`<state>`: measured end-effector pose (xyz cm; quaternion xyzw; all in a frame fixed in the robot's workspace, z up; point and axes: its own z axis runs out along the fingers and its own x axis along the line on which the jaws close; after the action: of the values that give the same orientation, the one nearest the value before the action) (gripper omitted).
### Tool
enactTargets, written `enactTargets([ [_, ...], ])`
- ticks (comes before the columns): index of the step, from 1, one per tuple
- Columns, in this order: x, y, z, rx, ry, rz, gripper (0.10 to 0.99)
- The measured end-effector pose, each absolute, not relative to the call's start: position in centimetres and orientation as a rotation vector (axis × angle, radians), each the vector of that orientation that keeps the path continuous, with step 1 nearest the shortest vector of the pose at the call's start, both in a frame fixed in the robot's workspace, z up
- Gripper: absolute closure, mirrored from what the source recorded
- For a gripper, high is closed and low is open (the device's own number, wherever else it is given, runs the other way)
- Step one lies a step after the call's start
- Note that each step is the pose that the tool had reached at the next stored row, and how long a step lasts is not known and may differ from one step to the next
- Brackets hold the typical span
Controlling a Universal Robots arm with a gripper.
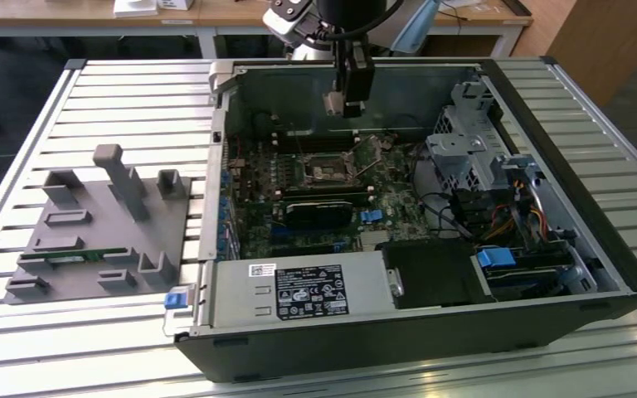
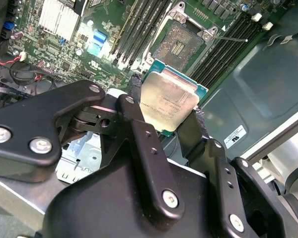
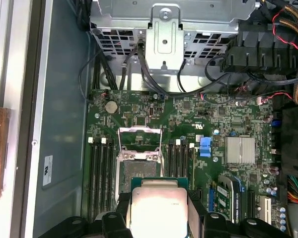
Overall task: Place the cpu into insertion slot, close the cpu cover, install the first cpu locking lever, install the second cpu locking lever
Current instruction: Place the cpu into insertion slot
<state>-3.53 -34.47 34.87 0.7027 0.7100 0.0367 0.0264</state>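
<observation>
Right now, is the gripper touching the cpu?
Touching. In the second wrist view the gripper clamps the cpu, with a finger pressed against each of two opposite edges.

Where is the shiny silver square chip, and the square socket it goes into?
Silver-grey square cpu (image 2: 169, 101): second wrist view, middle of its metal top.
Dark-centred square insertion slot (image 2: 178, 45): second wrist view, its dark centre.

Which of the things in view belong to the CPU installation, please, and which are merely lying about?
Job: gripper holding the cpu; insertion slot, empty; cpu cover, raised.
Lying about: grey fixture block; power supply; drive cage.
</observation>
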Motion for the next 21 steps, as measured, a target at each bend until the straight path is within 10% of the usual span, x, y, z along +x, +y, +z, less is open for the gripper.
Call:
enactTargets([
  [21,-3.53,-34.47,34.06,2.172,2.193,0.114,0.549],
])
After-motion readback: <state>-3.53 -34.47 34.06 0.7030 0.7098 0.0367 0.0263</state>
